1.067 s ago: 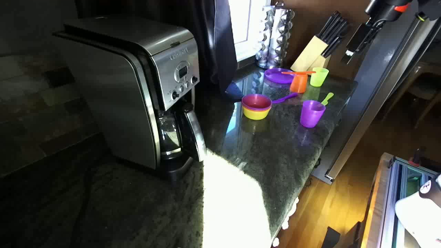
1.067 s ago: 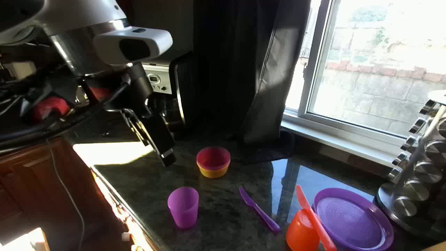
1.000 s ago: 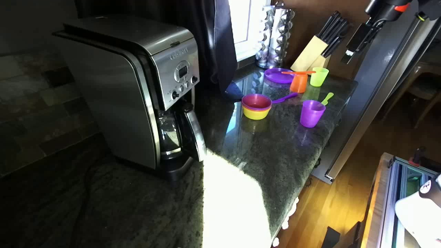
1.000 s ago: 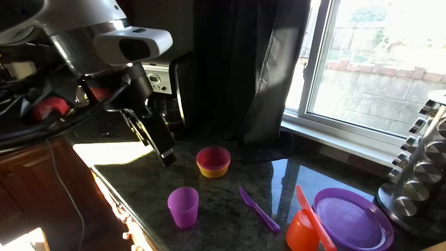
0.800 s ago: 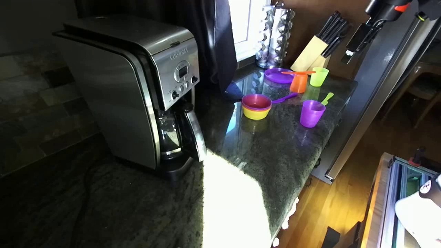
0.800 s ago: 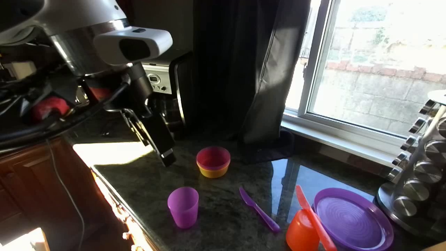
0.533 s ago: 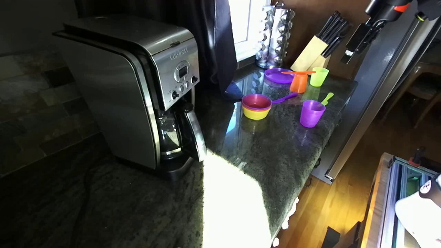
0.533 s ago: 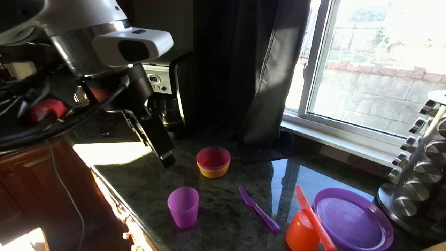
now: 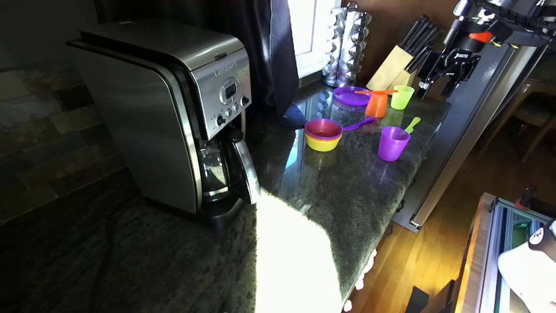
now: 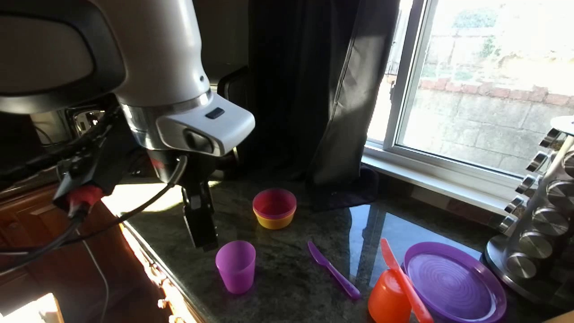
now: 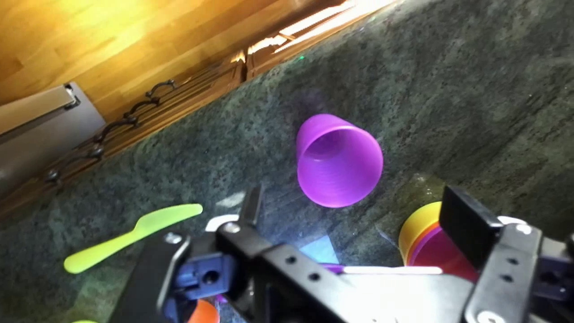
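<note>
My gripper point(image 9: 436, 90) is open with nothing between its fingers. It hangs above the counter and also shows in an exterior view point(image 10: 204, 242) and in the wrist view point(image 11: 352, 202). A purple cup point(image 11: 340, 161) stands upright, mouth up, beyond the fingertips in the wrist view. It also shows in both exterior views point(image 9: 393, 145) point(image 10: 236, 269). A stack of bowls point(image 10: 274, 215), red inside and yellow outside, stands near it, partly behind a finger in the wrist view point(image 11: 419, 224). A green knife point(image 11: 134, 233) lies on the counter. A purple knife point(image 10: 334, 271) lies near the bowls.
An orange cup point(image 10: 386, 300) stands upside down with an orange knife point(image 10: 406, 289) across it, beside a purple plate point(image 10: 453, 282). A green cup point(image 9: 402, 98), knife block point(image 9: 391, 69), spice rack point(image 9: 345, 48) and coffee maker point(image 9: 165, 108) stand on the counter. A fridge point(image 9: 473, 87) borders it.
My gripper has moved lower and turned to point more straight down, closer to the purple cup. Both fingers now show apart in an exterior view. The objects on the counter have not moved.
</note>
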Robot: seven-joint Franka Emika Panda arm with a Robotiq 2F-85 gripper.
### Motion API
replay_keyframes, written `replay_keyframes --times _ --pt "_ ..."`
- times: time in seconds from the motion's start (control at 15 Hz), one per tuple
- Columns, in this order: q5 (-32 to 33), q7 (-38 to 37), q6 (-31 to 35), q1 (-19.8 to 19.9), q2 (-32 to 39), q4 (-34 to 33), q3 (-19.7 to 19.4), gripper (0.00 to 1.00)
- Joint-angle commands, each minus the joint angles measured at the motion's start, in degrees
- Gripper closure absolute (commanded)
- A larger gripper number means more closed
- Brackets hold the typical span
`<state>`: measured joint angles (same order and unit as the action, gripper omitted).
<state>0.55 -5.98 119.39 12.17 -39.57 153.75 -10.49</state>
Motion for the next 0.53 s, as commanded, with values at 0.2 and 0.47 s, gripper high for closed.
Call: replay_keyframes --times 0.2,0.47 --pt "-7.1 -7.6 1.8 4.1 8.8 -1.0 -2.2 0.00" --pt "-11.8 -11.1 3.3 6.0 14.2 -1.9 -4.1 0.00"
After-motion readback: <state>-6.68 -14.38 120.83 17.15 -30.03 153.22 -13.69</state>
